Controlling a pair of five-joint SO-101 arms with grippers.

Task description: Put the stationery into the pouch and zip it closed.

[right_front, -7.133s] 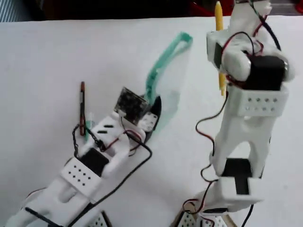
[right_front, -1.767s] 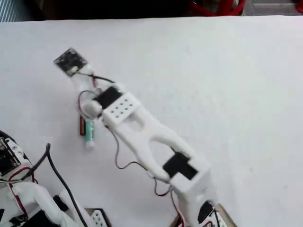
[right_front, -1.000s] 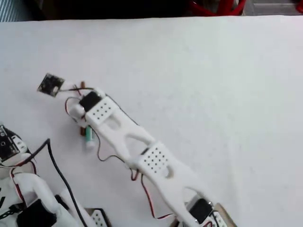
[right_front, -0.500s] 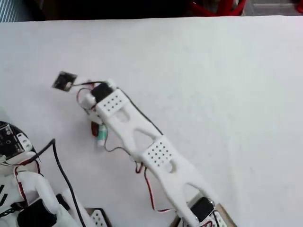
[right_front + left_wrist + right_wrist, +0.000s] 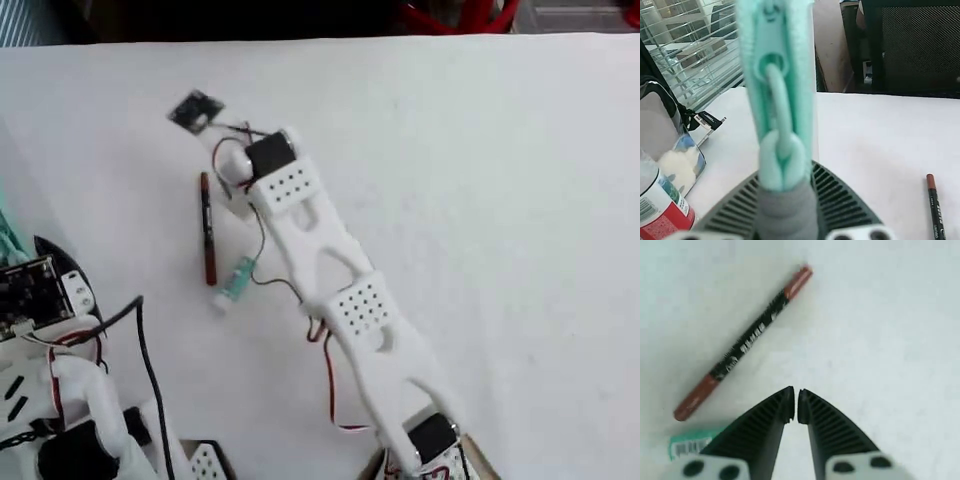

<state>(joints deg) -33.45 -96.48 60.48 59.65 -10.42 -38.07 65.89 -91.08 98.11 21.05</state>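
We see the left gripper [image 5: 785,186] clamped tight on the zip pull of the mint-green fabric pouch [image 5: 775,50], which rises upright from it; the right gripper [image 5: 795,404], fingers all but touching and empty, hangs over the white table [image 5: 480,150] just beside the slim brown-and-black pen [image 5: 745,342] and the small green-and-white tube [image 5: 687,446].

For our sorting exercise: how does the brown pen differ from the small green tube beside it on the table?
The pen is long and thin; the green tube is short and stubby. The pen is dark with brown ends; the green tube has a white end. Both lie flat on the table, close together, outside the pouch.
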